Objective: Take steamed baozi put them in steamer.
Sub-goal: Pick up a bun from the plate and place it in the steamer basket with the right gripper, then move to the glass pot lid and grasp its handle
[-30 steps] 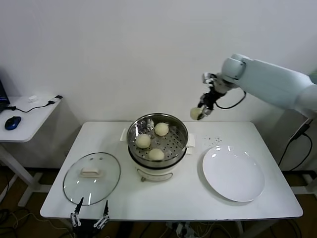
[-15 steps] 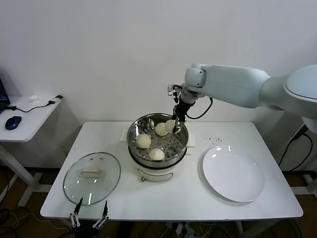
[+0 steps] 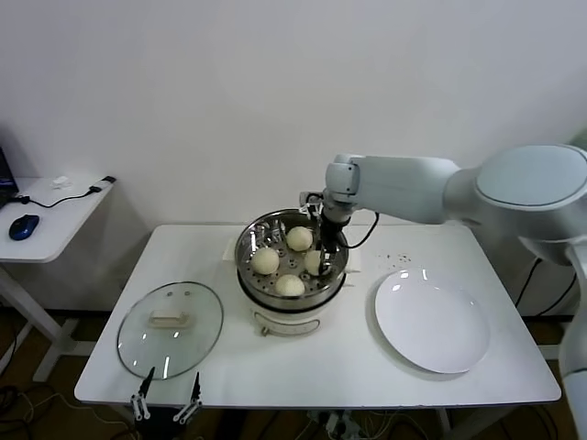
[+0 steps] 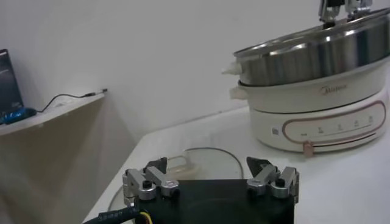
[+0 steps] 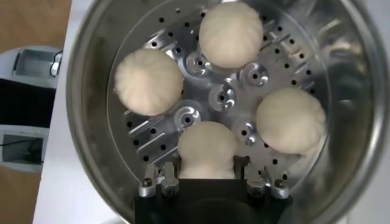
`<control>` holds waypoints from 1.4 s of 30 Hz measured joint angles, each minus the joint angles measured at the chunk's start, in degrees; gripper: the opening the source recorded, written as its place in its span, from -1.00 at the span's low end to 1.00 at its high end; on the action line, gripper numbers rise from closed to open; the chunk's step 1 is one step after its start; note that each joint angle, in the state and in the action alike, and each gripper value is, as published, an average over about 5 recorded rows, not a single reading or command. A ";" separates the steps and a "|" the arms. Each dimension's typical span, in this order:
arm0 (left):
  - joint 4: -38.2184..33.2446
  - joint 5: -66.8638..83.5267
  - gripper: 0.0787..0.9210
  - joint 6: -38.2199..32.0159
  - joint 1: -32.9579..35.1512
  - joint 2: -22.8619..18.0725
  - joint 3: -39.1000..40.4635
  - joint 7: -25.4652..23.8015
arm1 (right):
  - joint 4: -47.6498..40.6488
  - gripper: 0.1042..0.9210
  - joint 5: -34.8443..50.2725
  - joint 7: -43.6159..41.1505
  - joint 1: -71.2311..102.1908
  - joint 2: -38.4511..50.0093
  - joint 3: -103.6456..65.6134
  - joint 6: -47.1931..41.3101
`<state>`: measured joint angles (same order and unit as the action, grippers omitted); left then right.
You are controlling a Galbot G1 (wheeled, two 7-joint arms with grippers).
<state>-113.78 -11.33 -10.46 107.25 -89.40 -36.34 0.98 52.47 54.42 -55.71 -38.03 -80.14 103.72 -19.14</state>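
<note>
The steamer is a shiny steel basket on a white cooker base at the table's middle. Three baozi lie on its perforated floor. My right gripper reaches down inside the basket at its right side, shut on a fourth baozi low by the floor. In the right wrist view my right gripper has its fingers against both sides of that baozi, with the others around it inside the steamer. My left gripper is open at the table's front edge.
A round glass lid with a white handle lies at the front left, just past my left gripper. A flat white plate lies at the right. The steamer stands beyond the lid in the left wrist view.
My right arm swung left from above the table's back right to the steamer and lowered the baozi into the basket. The left arm has not moved.
</note>
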 measured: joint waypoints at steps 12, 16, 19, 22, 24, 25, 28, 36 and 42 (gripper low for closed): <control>0.04 -0.62 0.77 0.22 -0.28 0.07 0.11 -0.04 | -0.39 0.74 0.10 -0.31 0.18 0.11 -0.40 0.04; -0.20 -0.88 0.77 0.21 -0.10 0.12 0.16 -0.04 | 0.33 0.76 0.39 -0.55 -0.72 0.87 -0.86 0.32; -0.27 -0.98 0.77 0.16 0.02 0.20 0.16 -0.02 | 1.12 0.76 0.62 -0.70 -1.81 1.80 -1.50 0.75; -0.41 -1.10 0.77 0.11 0.18 0.28 0.12 0.00 | 2.16 0.76 0.88 -0.82 -3.19 3.14 -2.33 1.43; -0.63 -1.17 0.77 0.10 0.29 0.30 0.03 0.02 | 3.04 0.76 1.08 -0.78 -4.21 4.40 -3.05 2.04; -0.75 -1.18 0.77 0.10 0.35 0.31 -0.04 0.05 | 3.53 0.76 1.20 -0.68 -4.72 5.19 -3.48 2.45; -1.13 -1.17 0.77 0.10 0.59 0.37 -0.33 0.18 | 5.54 0.76 1.73 0.27 -6.31 8.38 -4.86 4.29; -2.37 -0.97 0.77 0.60 0.64 0.08 -1.24 0.10 | 15.67 0.76 3.30 8.47 -7.56 21.86 -9.43 11.80; -3.73 -0.94 0.77 1.60 0.39 -0.25 -2.16 -0.36 | 24.31 0.76 2.67 18.97 1.02 33.64 -19.26 18.04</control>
<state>-117.51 -12.27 -8.85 107.64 -89.65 -38.50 0.62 76.79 57.09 -36.74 -37.01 -46.50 84.45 -1.10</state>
